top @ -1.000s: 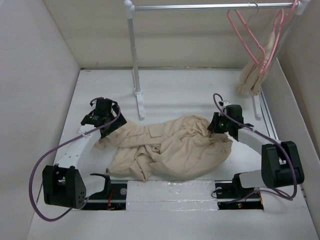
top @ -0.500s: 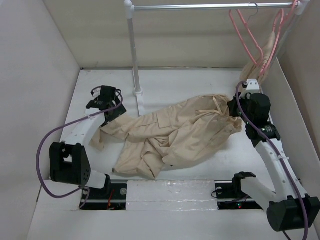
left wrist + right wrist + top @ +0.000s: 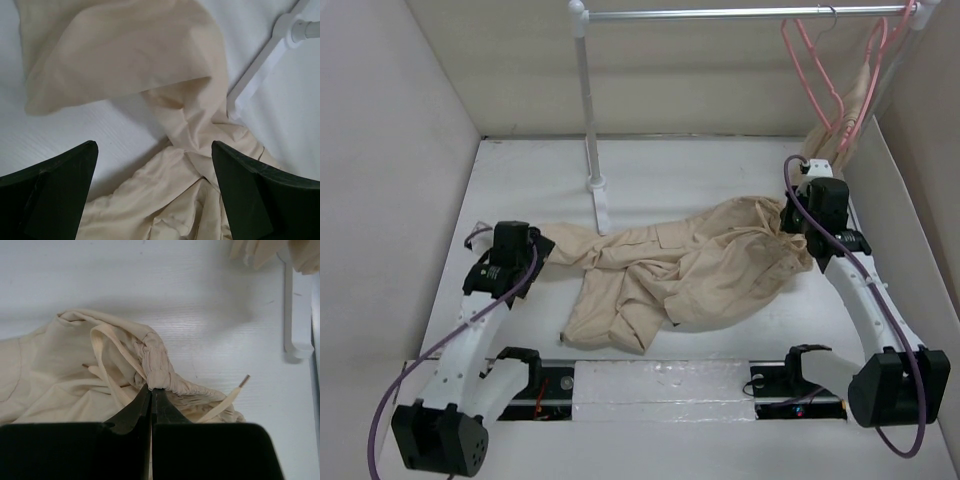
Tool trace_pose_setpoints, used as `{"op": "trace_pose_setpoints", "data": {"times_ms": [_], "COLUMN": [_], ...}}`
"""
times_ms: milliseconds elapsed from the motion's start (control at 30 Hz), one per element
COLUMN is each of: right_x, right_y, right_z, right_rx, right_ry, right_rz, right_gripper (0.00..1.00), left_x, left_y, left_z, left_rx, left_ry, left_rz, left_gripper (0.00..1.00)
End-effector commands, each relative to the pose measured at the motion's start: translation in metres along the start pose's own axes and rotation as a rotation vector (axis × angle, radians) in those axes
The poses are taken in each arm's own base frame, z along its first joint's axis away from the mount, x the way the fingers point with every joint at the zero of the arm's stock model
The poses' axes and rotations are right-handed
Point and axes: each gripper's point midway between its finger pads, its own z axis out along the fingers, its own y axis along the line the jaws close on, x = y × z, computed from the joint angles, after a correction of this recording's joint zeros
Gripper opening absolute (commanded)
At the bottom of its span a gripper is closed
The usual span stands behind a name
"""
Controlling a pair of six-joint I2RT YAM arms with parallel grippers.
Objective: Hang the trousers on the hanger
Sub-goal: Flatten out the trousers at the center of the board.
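Observation:
The pale beige trousers (image 3: 690,270) lie crumpled across the middle of the table. Their gathered waistband (image 3: 156,365) with its loose drawstring sits at the right. My right gripper (image 3: 151,389) is shut on that waistband, at the right end of the cloth (image 3: 802,222). A flat leg end (image 3: 125,55) lies at the left. My left gripper (image 3: 154,145) hovers open over it with nothing between the fingers; from above it sits at the trousers' left end (image 3: 528,248). The empty pink hanger (image 3: 817,75) hangs on the rail at the top right.
A white rack stands at the back, with its left post (image 3: 588,110), its floor foot (image 3: 270,55) and its rail (image 3: 720,13). A smaller beige garment (image 3: 828,150) hangs on a second pink hanger beside the right post (image 3: 295,315). White walls enclose the table.
My right gripper closed on the waistband and dragged it right and back, stretching the trousers out. My left arm swung back, then toward the near side, ending at the left leg end.

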Motion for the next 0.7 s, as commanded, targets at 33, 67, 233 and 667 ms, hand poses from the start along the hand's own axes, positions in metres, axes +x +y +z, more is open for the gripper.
{"op": "trace_pose_setpoints", "data": {"times_ms": [33, 67, 233, 667], "right_x": [-0.013, -0.007, 0.021, 0.056], "right_y": [0.035, 0.040, 0.064, 0.094], "right_z": [-0.014, -0.015, -0.026, -0.046], "right_rx": [-0.127, -0.143, -0.246, -0.402], "right_ry": [-0.078, -0.068, -0.018, 0.061], "right_rz": [-0.032, -0.040, -0.122, -0.250], "right_gripper": [0.00, 0.00, 0.00, 0.00], "left_x": [0.012, 0.011, 0.005, -0.051], "left_y": [0.011, 0.015, 0.029, 0.050], "left_z": [-0.002, -0.001, 0.011, 0.040], "left_rx": [0.025, 0.018, 0.020, -0.079], "left_ry": [-0.002, -0.021, -0.106, -0.275], "left_rz": [-0.374, -0.410, -0.664, -0.771], "left_gripper": [0.97, 0.99, 0.99, 0.99]}}
